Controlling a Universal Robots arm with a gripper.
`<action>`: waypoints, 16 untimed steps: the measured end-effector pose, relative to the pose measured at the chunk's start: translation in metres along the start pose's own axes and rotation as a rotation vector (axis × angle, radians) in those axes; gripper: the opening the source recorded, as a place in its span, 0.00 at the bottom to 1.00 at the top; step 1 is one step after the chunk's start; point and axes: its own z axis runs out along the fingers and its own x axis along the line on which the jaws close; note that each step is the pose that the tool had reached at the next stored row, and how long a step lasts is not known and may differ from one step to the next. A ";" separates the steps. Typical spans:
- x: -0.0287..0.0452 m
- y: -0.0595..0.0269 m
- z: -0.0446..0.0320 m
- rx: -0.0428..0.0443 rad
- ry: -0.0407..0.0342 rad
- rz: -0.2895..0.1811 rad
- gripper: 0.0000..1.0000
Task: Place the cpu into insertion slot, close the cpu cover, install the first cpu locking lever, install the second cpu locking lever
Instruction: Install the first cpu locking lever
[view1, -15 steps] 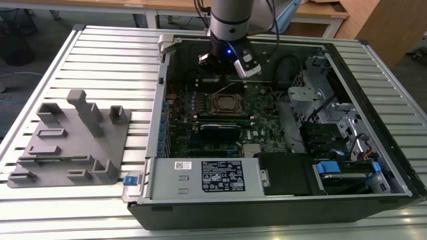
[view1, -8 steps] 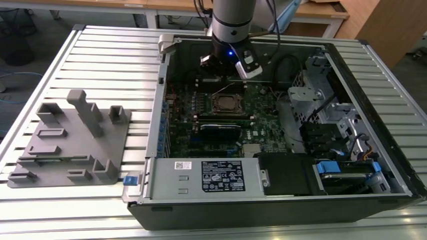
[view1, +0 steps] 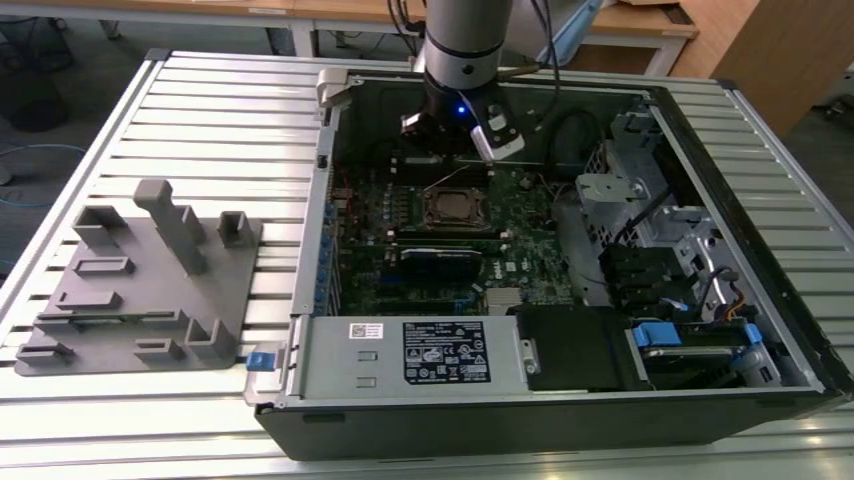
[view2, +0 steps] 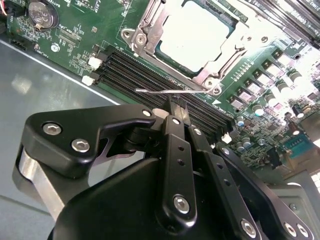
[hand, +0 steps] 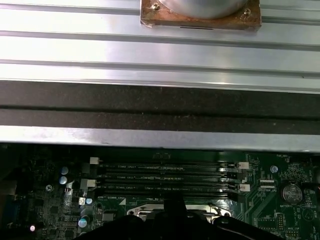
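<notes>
The cpu lies flat in the insertion slot, its pale silver top showing. The cpu cover, a silvery frame, lies down around it. A thin metal locking lever stretches out over the black memory slots beside the socket. In the second wrist view my gripper is shut, its tips right beside this lever; whether they touch it I cannot tell. In the exterior view the gripper hangs inside the open computer case, just behind the socket.
Long black memory slots run between the socket and the case wall. A black card, a power supply and a drive cage surround the board. A grey fixture plate lies on the slatted table at the exterior view's left.
</notes>
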 end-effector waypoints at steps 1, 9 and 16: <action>0.0000 -0.0001 0.0002 0.0002 0.0001 0.000 0.11; -0.0012 -0.0004 0.0017 -0.0002 -0.0001 0.000 0.11; -0.0012 -0.0003 0.0031 0.0000 0.0000 0.000 0.11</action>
